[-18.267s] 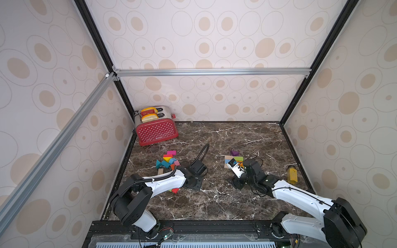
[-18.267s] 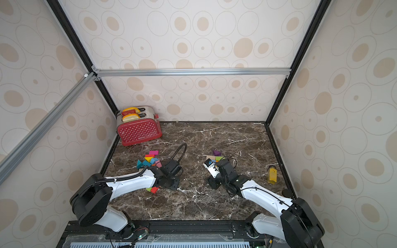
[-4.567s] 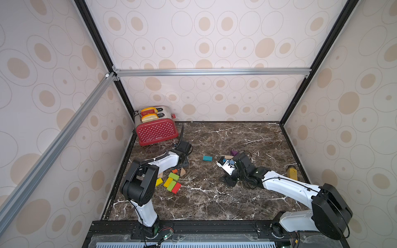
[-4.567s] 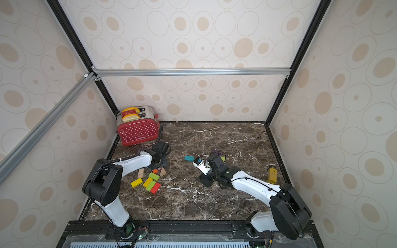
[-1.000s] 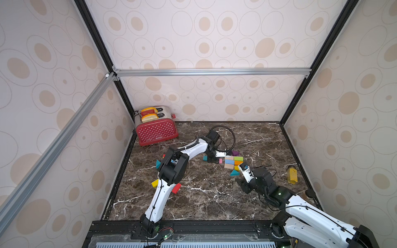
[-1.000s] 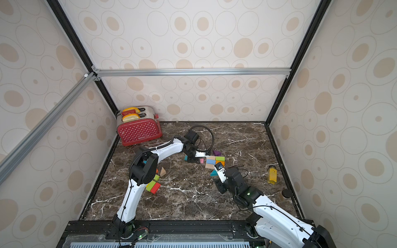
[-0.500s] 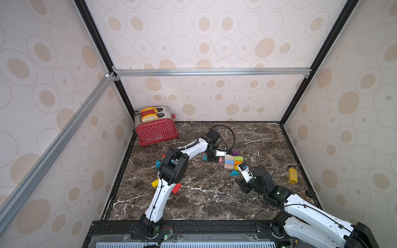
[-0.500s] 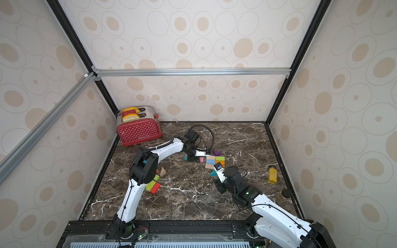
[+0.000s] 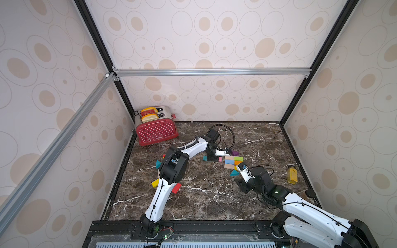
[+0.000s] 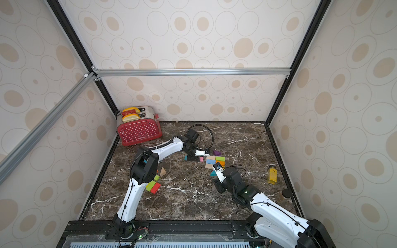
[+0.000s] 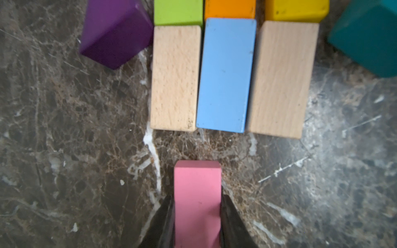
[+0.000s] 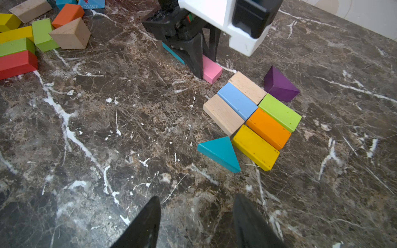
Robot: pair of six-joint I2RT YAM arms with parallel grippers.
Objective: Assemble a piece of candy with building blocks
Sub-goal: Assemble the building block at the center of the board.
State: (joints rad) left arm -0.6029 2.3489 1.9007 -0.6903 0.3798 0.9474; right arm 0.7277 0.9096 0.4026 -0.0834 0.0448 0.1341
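My left gripper is shut on a pink block that lies low on the marble, a short gap from the laid-out blocks. That group is a bare-wood, a blue and another bare-wood brick side by side, with green, orange and yellow bricks to the right of them. A purple wedge and a teal wedge flank the group. My right gripper stands open and empty, nearer the front than the teal wedge. In both top views the pink block sits left of the group.
A teal brick lies just left of the left gripper. Several loose blocks are heaped at the left by the left arm's elbow. A red toaster stands back left. A mustard bottle and a dark-lidded jar stand at the right edge.
Nothing has visibly moved in the last second. Several seconds ago the left gripper was over the left heap; it now holds the pink block by the laid-out group, and the right gripper has moved only a little.
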